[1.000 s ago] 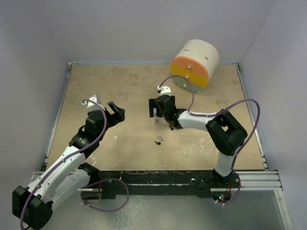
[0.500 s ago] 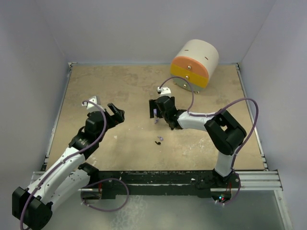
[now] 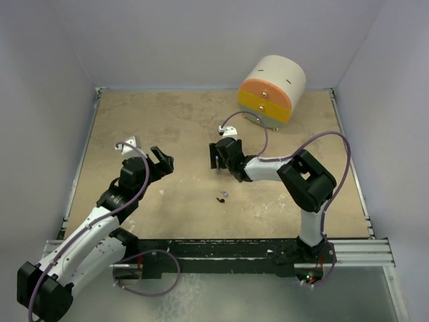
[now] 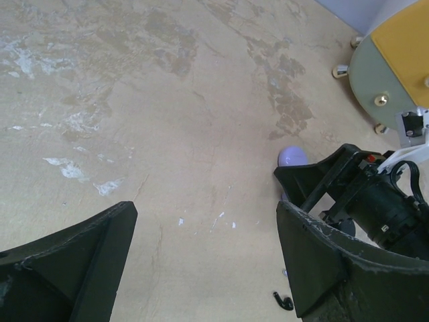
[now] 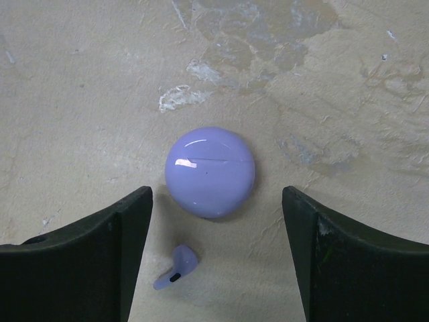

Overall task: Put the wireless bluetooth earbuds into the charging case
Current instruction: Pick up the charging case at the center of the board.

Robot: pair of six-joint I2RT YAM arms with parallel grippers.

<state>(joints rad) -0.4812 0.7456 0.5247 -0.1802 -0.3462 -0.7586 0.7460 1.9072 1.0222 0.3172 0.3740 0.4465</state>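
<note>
A closed lavender round charging case (image 5: 210, 172) lies on the table between the tips of my open, empty right gripper (image 5: 216, 218). A lavender earbud (image 5: 175, 267) lies just in front of the case, between the fingers and nearer the left one. In the top view the right gripper (image 3: 216, 155) covers the case. A black earbud (image 3: 219, 198) and a lavender one (image 3: 224, 194) lie together nearer the arms. My left gripper (image 3: 161, 161) is open and empty above the table, left of them. In the left wrist view the black earbud (image 4: 284, 302) sits by the right finger and the case (image 4: 293, 157) beyond it.
A cream drum with an orange and yellow front (image 3: 271, 88) lies on its side at the back right, also in the left wrist view (image 4: 395, 60). Grey walls close the table on three sides. The black rail (image 3: 221, 251) runs along the near edge.
My right gripper has come down over the case, and its elbow has swung in. My left gripper has barely moved. The earbuds have not moved.
</note>
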